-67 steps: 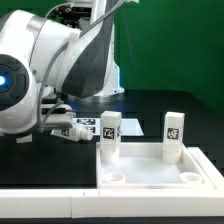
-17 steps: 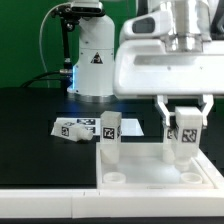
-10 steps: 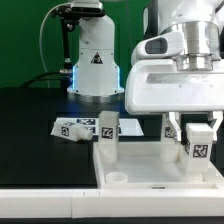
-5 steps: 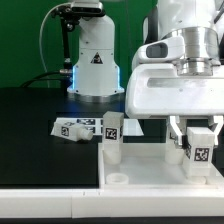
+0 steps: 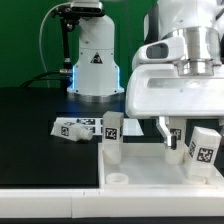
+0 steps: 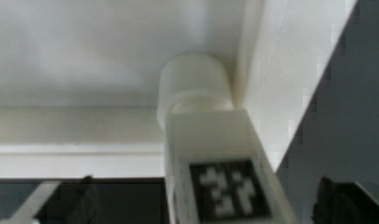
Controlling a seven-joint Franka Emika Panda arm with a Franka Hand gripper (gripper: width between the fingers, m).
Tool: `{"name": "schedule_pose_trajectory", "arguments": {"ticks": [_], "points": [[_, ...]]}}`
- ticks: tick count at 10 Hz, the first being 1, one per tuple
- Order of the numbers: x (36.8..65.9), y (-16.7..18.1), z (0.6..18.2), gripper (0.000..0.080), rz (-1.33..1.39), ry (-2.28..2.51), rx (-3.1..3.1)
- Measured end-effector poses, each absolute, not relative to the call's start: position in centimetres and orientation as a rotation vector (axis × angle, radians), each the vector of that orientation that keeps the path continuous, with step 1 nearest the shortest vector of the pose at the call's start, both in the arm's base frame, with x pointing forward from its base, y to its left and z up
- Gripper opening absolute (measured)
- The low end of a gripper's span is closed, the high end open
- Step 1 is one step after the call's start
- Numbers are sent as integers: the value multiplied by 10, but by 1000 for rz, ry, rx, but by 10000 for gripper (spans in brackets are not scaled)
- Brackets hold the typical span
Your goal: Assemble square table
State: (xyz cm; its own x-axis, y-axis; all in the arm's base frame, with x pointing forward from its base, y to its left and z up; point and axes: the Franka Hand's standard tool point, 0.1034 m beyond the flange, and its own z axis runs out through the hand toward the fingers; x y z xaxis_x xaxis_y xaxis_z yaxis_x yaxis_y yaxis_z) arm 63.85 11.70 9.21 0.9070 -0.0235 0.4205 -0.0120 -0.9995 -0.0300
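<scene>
The square table top [image 5: 103, 168] lies white at the front of the exterior view, and its inner surface also fills the wrist view [image 6: 79, 60]. One tagged white leg [image 5: 111, 136] stands upright in its far-left corner. A second tagged leg [image 5: 204, 150] stands slightly tilted at the top's right corner. In the wrist view this leg [image 6: 207, 140] sits with its round end against the rim. My gripper [image 5: 196, 138] is tilted above it and open. The dark fingers [image 6: 349, 200] stand well apart on both sides of the leg without touching it.
More tagged white pieces [image 5: 72, 128] lie on the black table at the exterior view's left of the top. The robot base [image 5: 92, 55] stands behind them. The top's raised rim runs beside the leg [image 6: 275, 60].
The gripper carried the right leg forward and down to the top's right corner. Since half a second ago the fingers have spread apart and the leg now leans a little.
</scene>
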Motion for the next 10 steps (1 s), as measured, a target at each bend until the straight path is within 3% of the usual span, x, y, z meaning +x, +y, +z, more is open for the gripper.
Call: {"name": "schedule_pose_trajectory", "arguments": {"ticks": [2,3,4,7,10], "points": [[642,120,93,647,-374,83,-3064],[644,120,92,649,-353,90,-3067],[634,123,83,649,-218,91,-3078],[634,122,78,649,-215,106,-3085],[634,119,78,291,-209,256,-3073]]}}
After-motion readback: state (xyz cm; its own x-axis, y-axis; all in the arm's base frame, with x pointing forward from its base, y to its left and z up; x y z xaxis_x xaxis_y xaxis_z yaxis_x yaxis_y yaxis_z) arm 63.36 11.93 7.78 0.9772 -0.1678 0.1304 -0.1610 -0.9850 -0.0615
